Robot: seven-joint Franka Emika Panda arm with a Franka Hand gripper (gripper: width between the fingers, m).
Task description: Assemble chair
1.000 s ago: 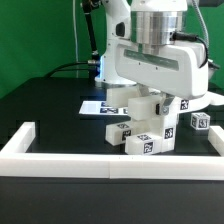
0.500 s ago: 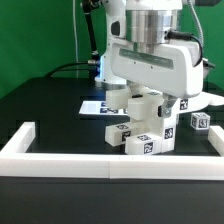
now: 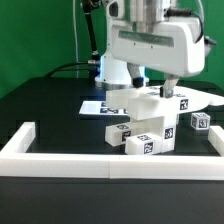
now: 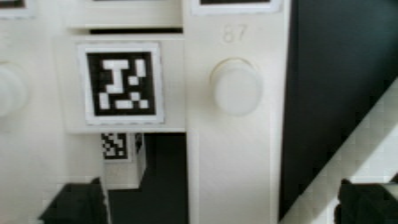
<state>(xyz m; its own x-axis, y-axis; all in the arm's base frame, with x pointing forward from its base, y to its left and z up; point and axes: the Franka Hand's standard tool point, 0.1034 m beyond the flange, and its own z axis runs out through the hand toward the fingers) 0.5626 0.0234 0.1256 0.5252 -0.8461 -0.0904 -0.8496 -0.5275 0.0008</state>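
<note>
The partly built white chair (image 3: 150,122) stands in the middle of the black table, a stack of blocky parts with black-and-white tags on their fronts. My gripper (image 3: 153,82) hangs just above its top slab, open, with nothing between the fingers. In the wrist view I look straight down on a white chair part (image 4: 231,130) bearing a tag (image 4: 121,85) and a round knob (image 4: 235,85). The two dark fingertips (image 4: 71,205) stand wide apart on either side of that part, clear of it, so the gripper (image 4: 217,208) holds nothing.
A long white border wall (image 3: 110,160) runs along the front of the table. The marker board (image 3: 98,105) lies behind the chair toward the exterior view's left. A small loose tagged part (image 3: 199,121) sits at the exterior view's right.
The gripper has opened, let go of the chair's top part and risen straight up. The chair parts have stayed in place.
</note>
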